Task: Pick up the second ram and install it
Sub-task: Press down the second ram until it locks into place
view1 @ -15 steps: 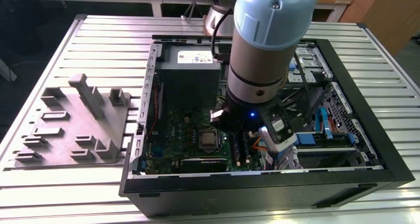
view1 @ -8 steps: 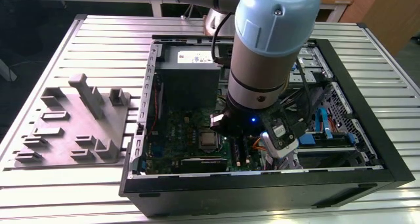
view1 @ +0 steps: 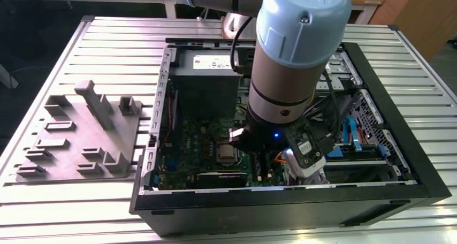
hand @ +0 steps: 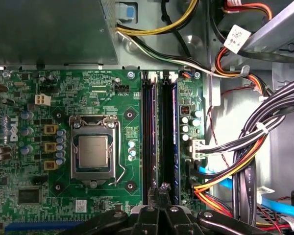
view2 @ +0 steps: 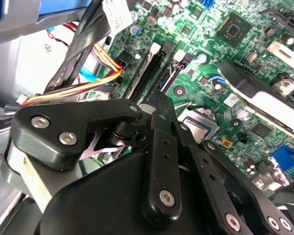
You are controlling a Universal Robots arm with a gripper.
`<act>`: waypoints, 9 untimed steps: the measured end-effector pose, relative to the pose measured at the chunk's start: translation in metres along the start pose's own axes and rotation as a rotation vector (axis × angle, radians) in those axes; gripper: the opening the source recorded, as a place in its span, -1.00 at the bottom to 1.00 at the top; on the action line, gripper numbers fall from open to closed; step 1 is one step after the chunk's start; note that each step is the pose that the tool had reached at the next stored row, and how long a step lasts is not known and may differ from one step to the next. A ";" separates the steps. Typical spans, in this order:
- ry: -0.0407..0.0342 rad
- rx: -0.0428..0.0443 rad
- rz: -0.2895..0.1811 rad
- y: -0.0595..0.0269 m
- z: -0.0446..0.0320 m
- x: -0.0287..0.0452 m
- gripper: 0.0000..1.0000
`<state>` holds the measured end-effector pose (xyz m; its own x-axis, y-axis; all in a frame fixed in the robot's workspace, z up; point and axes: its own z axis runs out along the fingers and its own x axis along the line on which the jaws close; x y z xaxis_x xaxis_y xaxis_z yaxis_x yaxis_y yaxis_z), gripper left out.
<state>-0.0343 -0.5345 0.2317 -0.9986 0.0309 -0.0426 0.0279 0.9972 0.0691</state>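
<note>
Jaws pressed together, holding nothing, tips just above the near end of the four RAM slots on the green motherboard. Second ram sits in the slot farthest from the CPU socket, parallel to the neighbouring stick. Cable bundle runs beside the slots. In the exterior view the arm reaches down into the open PC case on the slatted worktop; grey fixture tray sits at the exterior view's left.
</note>
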 end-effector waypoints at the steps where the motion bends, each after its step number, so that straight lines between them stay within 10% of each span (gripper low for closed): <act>1: 0.0000 0.0002 0.000 -0.0002 0.0013 0.0001 -0.80; 9: 0.0001 0.0002 0.000 -0.0004 0.0040 0.0002 -0.80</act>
<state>-0.0342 -0.5346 0.2277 -0.9986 0.0308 -0.0425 0.0279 0.9972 0.0689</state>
